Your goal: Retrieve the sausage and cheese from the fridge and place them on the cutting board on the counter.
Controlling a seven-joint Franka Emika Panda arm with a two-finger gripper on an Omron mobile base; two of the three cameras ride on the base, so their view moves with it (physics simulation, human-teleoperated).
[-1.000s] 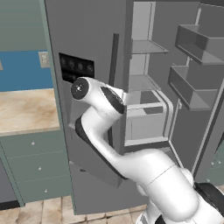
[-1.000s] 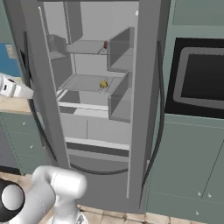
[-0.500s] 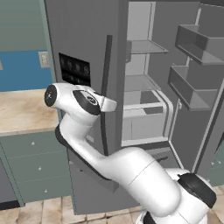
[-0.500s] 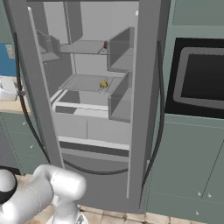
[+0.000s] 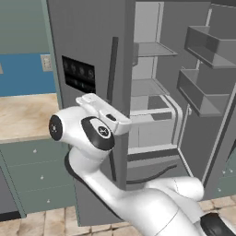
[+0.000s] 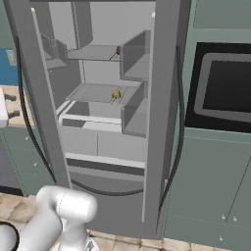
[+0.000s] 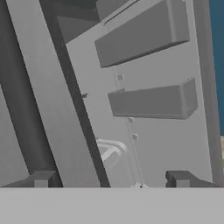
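With the tall grey French-door fridge (image 6: 162,98) standing open, the two-finger gripper (image 7: 111,179) hangs spread wide and holds nothing.

Hand view: both small dark fingertips (image 7: 41,178) stand far apart, with a dark edge of the open fridge running up between them and grey door bins beyond. Right base view: the small dark red sausage (image 6: 118,50) lies at the right end of the upper grey shelf (image 6: 90,53); the small pale yellow cheese chunk (image 6: 115,94) sits on the shelf below it. Left base view: the beige marbled stone counter (image 5: 25,115) lies left of the fridge, beside the white arm (image 5: 92,138).
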